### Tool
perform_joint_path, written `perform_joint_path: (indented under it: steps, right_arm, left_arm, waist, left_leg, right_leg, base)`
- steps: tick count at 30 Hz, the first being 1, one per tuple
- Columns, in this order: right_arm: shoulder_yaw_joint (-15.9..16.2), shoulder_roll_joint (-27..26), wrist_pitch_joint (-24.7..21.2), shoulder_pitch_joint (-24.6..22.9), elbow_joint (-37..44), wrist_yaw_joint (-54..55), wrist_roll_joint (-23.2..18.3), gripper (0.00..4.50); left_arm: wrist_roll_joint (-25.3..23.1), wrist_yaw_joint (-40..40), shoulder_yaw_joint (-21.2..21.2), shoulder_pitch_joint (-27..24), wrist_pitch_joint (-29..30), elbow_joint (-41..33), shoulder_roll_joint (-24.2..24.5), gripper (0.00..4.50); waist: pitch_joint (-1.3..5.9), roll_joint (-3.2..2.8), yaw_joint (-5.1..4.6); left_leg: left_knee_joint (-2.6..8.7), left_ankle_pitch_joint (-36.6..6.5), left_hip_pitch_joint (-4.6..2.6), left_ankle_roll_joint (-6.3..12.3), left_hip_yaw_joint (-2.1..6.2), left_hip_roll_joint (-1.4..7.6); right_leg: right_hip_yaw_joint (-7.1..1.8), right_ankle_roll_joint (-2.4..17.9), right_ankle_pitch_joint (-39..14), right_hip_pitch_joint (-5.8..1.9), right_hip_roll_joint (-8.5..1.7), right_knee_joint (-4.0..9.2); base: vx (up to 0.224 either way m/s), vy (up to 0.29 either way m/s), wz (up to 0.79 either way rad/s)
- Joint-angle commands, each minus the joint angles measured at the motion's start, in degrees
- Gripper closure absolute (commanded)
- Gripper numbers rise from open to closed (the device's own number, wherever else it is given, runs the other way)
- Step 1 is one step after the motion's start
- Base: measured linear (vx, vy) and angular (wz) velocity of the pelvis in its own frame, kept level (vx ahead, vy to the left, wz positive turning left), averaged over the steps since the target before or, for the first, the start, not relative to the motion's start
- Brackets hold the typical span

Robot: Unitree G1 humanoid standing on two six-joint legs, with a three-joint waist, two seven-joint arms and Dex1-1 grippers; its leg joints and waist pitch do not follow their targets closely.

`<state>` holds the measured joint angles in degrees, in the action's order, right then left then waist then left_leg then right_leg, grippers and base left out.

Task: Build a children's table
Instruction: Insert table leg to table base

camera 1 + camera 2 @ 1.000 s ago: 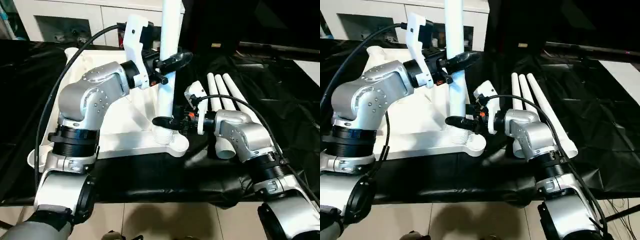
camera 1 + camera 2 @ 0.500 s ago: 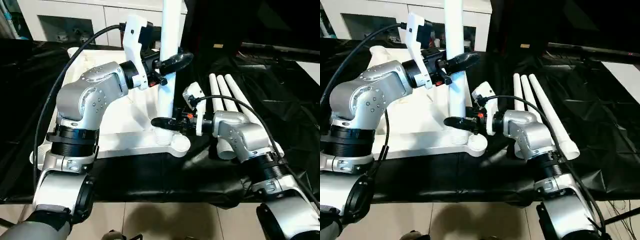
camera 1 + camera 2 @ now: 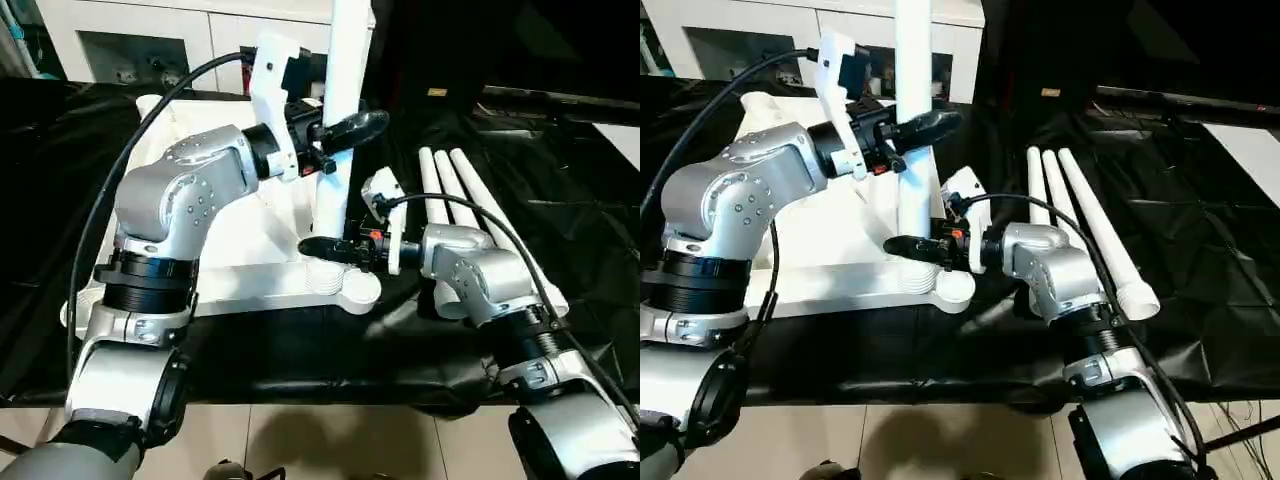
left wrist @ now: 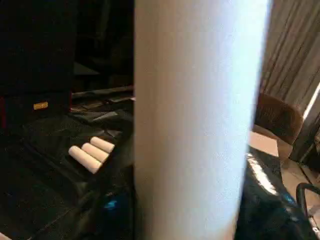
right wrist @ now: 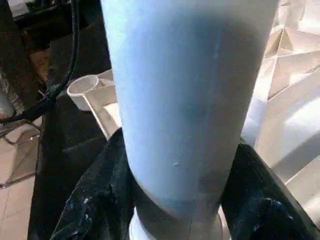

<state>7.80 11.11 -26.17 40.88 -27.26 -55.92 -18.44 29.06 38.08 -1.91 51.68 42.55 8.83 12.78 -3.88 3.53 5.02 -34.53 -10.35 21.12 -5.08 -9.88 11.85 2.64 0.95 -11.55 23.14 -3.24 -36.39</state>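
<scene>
We are clasping the smooth white tube leg (image 3: 338, 120), its top cut off, with both the left tool (image 3: 340, 130) and right tool (image 3: 322, 247), seating it in the ribbed tabletop (image 3: 240, 225)

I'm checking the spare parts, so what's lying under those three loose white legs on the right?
The three loose white tapered tube legs lie side by side on crinkled black plastic sheeting. Whatever surface is beneath that sheeting is covered, and the right arm hides the middle leg's near end.

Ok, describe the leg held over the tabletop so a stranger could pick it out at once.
Find the white tabletop lying ribbed side up on the black cloth. At its near right corner one white tube leg is held upright beside the socket. Unlike the three spare legs lying flat on the cloth, it is vertical.
</scene>
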Motion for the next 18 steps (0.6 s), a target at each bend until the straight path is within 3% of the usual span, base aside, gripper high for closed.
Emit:
perform_joint_path:
  steps: [1, 6, 7, 9, 10, 11, 12, 13, 14, 15, 16, 17, 18]
  right_arm:
    - [-4.6, 0.6, 1.1, 1.1, -0.6, 2.8, -1.6, 2.63]
    - [-10.7, 0.2, 3.9, 1.8, -1.8, 8.2, -3.8, 2.65]
    - [-11.4, 0.4, 4.3, 1.9, -2.2, 9.0, -3.9, 2.65]
    - [-11.9, 1.1, 5.2, 1.9, -2.8, 9.8, -3.5, 2.65]
    - [-11.2, 2.1, 5.9, 1.5, -3.0, 10.2, -2.1, 2.65]
    - [-9.5, 3.6, 6.6, 0.7, -2.8, 10.1, 0.4, 2.65]
    - [-8.4, 4.6, 6.6, 0.0, -2.1, 9.8, 1.8, 2.65]
    - [-8.4, 4.6, 6.6, 0.0, -2.1, 9.8, 1.8, 2.65]
    - [-7.5, 5.8, 5.5, -1.1, 0.1, 8.9, 2.7, 2.65]
    - [-7.5, 5.8, 5.5, -1.1, 0.1, 8.9, 2.7, 2.65]
    - [-7.4, 6.3, 5.0, -1.9, 1.4, 8.4, 2.7, 2.65]
    - [-7.6, 7.0, 3.9, -3.4, 3.6, 8.0, 2.3, 2.65]
    - [-7.5, 7.5, 2.9, -4.7, 5.4, 7.5, 1.9, 2.65]
  left_arm:
    - [1.9, 0.5, -2.1, -0.2, -3.4, -0.4, -1.2, 1.87]
    - [5.7, 1.3, -7.9, -1.3, -10.9, -0.9, -3.9, 1.64]
    - [6.7, 2.2, -8.7, -1.6, -10.5, -0.9, -3.7, 1.64]
    - [7.3, 4.4, -8.7, -2.4, -9.6, -0.4, -2.3, 1.64]
    - [3.5, 8.6, -4.3, -4.3, -11.8, 0.3, 1.1, 1.64]
    - [-4.6, 16.4, 5.1, -7.9, -17.0, 1.1, 7.4, 1.64]
    - [-7.4, 18.9, 8.4, -9.1, -18.8, 1.3, 9.6, 1.64]
    - [-7.4, 18.9, 8.4, -9.1, -18.8, 1.3, 9.6, 1.64]
    - [-16.4, 25.3, 18.6, -12.3, -25.4, 4.6, 15.8, 1.64]
    - [-16.4, 25.3, 18.6, -12.3, -25.4, 4.6, 15.8, 1.64]
    - [-19.2, 26.8, 21.7, -13.5, -27.7, 6.9, 17.0, 1.64]
    - [-22.1, 25.9, 23.5, -14.3, -30.9, 11.4, 16.1, 1.64]
    - [-23.3, 24.1, 23.4, -14.4, -32.5, 14.0, 14.9, 1.64]
  waist:
    - [5.03, -1.39, 0.12]
    - [5.12, -0.96, 0.14]
    - [5.08, -1.26, 0.16]
    - [5.01, -1.25, 0.09]
    - [4.98, -1.94, 0.03]
    - [4.92, -2.40, -0.27]
    - [4.88, -2.01, -0.42]
    - [4.83, -2.10, -0.61]
    - [5.08, -2.77, -0.30]
    - [5.00, -2.86, -0.33]
    - [4.99, -2.97, -0.38]
    - [5.20, -2.41, -0.30]
    - [5.08, -2.75, -0.09]
  left_leg:
    - [3.13, -2.3, -0.73, 1.29, 0.00, 0.88]
    - [3.09, -1.8, -0.55, 1.54, -0.03, 0.81]
    - [3.06, -2.1, -0.58, 1.48, -0.06, 0.74]
    - [3.15, -3.1, -0.70, 1.16, -0.12, 0.69]
    - [3.16, -3.6, -0.76, 0.80, -0.02, 0.73]
    - [3.36, -4.9, -0.76, 0.85, 0.23, 0.82]
    - [3.50, -5.1, -0.86, 0.98, 0.26, 0.83]
    - [3.42, -4.8, -0.87, 0.94, 0.03, 0.80]
    - [3.29, -4.1, -0.97, 0.95, 0.15, 0.76]
    - [3.36, -4.4, -0.99, 1.09, 0.09, 0.84]
    - [3.33, -4.4, -0.81, 0.73, 0.00, 0.73]
    - [3.31, -3.6, -0.70, 0.60, -0.02, 0.77]
    - [3.33, -3.5, -0.74, 0.70, -0.05, 0.79]
  right_leg:
    - [-2.38, 16.5, 8.4, -4.19, -3.73, 2.69]
    - [-2.32, 16.6, 9.4, -4.39, -3.68, 2.56]
    - [-2.35, 16.6, 8.8, -4.34, -3.70, 2.64]
    - [-2.30, 16.2, 6.9, -4.22, -3.54, 2.76]
    - [-2.29, 15.8, 6.2, -4.15, -3.51, 2.73]
    - [-2.12, 14.1, 3.4, -4.06, -3.42, 3.04]
    - [-2.14, 13.3, 2.4, -4.03, -3.40, 3.32]
    - [-2.33, 12.7, 2.1, -4.02, -3.37, 3.23]
    - [-2.35, 12.2, 1.8, -3.98, -3.50, 3.29]
    - [-2.40, 12.0, 1.4, -3.82, -3.49, 3.32]
    - [-2.41, 11.9, 1.7, -3.89, -3.38, 3.28]
    - [-2.47, 12.4, 3.4, -4.11, -3.48, 2.97]
    - [-2.49, 12.4, 3.8, -3.97, -3.40, 3.02]
  base:
    - [0.000, 0.000, 0.00]
    - [0.000, 0.000, 0.00]
    - [0.000, 0.000, 0.00]
    - [0.000, 0.000, 0.00]
    - [0.000, 0.000, 0.00]
    - [0.000, 0.000, 0.00]
    - [0.000, 0.000, 0.00]
    - [0.000, 0.000, 0.00]
    - [0.000, 0.000, 0.00]
    - [0.000, 0.000, 0.00]
    - [0.000, 0.000, 0.00]
    - [0.000, 0.000, 0.00]
    - [0.000, 0.000, 0.00]
